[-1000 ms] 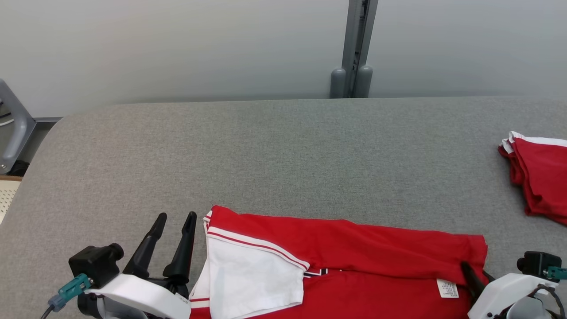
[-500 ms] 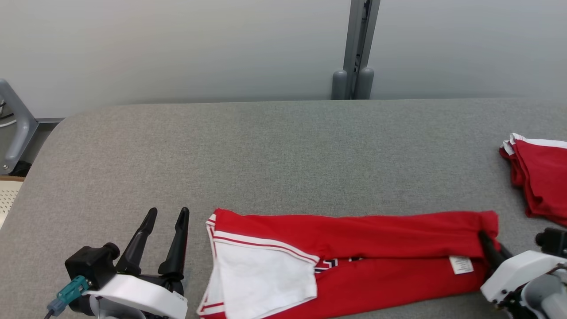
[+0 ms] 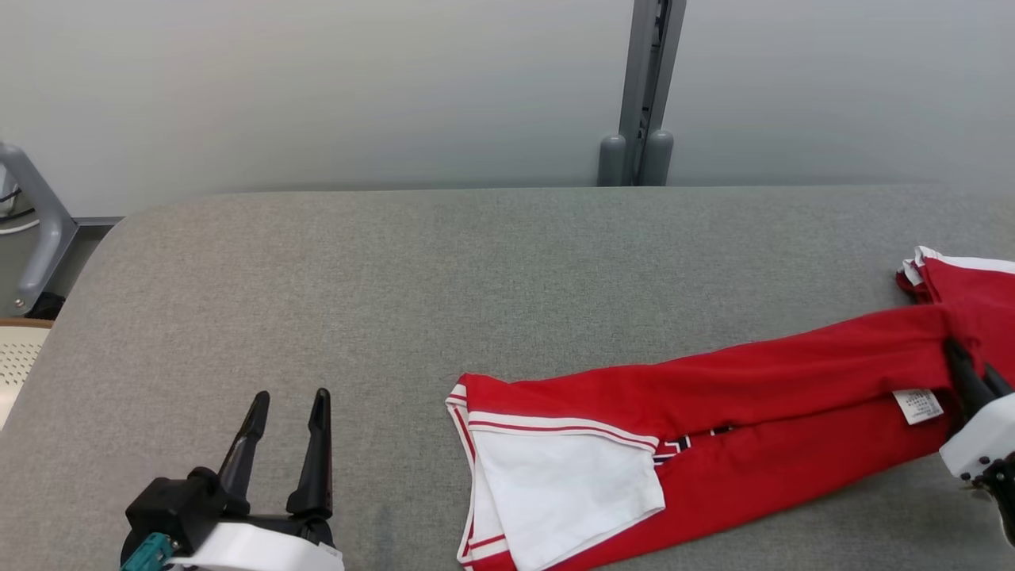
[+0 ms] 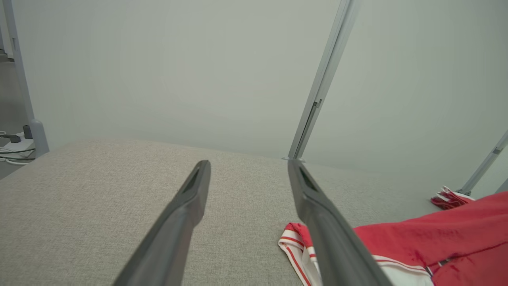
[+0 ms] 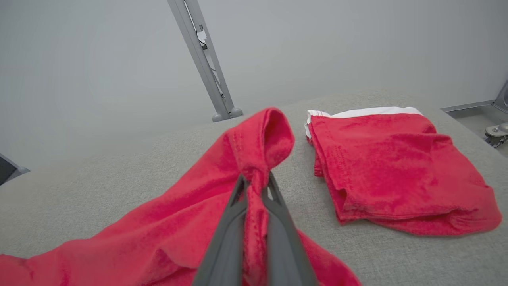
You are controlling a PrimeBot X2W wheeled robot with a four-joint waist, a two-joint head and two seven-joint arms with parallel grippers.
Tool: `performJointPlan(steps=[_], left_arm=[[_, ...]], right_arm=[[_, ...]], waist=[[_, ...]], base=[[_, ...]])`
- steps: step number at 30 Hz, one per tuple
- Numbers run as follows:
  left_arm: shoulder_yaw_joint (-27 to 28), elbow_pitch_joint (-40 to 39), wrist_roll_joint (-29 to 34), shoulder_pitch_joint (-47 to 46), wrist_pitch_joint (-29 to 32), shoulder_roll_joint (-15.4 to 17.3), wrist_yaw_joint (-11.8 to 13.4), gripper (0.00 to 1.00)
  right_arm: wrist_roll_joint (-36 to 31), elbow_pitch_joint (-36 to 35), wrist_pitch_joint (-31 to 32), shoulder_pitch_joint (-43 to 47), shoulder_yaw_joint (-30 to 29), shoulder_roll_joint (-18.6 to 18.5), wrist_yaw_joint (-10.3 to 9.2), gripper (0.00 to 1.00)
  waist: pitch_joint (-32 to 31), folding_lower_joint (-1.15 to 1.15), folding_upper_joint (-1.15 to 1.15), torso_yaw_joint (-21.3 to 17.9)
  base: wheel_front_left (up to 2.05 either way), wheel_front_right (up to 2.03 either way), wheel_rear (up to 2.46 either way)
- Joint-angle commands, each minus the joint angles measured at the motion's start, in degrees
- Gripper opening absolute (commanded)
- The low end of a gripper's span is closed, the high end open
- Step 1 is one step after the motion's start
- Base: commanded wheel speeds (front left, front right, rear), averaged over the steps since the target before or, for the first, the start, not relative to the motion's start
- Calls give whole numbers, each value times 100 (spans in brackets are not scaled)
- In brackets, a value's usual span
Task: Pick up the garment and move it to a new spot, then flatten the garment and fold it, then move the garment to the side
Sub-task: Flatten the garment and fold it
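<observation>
The garment [image 3: 737,412] is a folded red shirt with white, red-striped trim, stretched across the grey table [image 3: 476,270] from the front middle toward the right. My right gripper [image 3: 969,371] is shut on its right end, and in the right wrist view the red cloth [image 5: 258,159] bunches up between the two dark fingers [image 5: 274,214]. At the lower left, my left gripper [image 3: 287,400] is open and holds nothing, well left of the garment's white end [image 3: 555,492]. The left wrist view shows its fingers [image 4: 190,206] spread over bare table, the shirt's striped corner [image 4: 295,238] beside the right one.
A second folded red garment [image 5: 389,167] lies at the table's right edge, just beyond the held end. A grey post [image 3: 642,87] stands behind the table against the pale wall. A grey frame [image 3: 36,230] sits off the left edge.
My right gripper has closed on the garment's right end and lifted it off the table and to the right, toward the folded pile. The head camera has also shifted. The left gripper stays open.
</observation>
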Motion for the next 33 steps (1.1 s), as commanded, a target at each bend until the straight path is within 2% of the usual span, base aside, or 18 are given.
performJointPlan(steps=[1,11,20,25,33], left_arm=[[97,37,108,69,-21,-75,-86,100],[416,335,430,159,-21,-476,-524,100],[645,565,631,134,-21,-638,-805,100],[679,686,701,36,-21,-703,-890,100],[709,837,786,-90,-21,-743,-998,100]], right_arm=[[-89,-142,73,-78,-19,-39,1,0],[-196,-1373,678,182,-7,304,1,0],[-85,-2537,1434,682,221,1148,1,0],[-84,-2439,1611,722,477,1621,2,0],[49,-1686,1462,369,937,2134,2,0]], waist=[[-18,0,0,22],[-130,0,0,171],[-149,0,0,351],[-118,0,0,523],[-76,0,0,843]], base=[[0,0,0],[0,0,0],[0,0,0],[0,0,0],[0,0,0]])
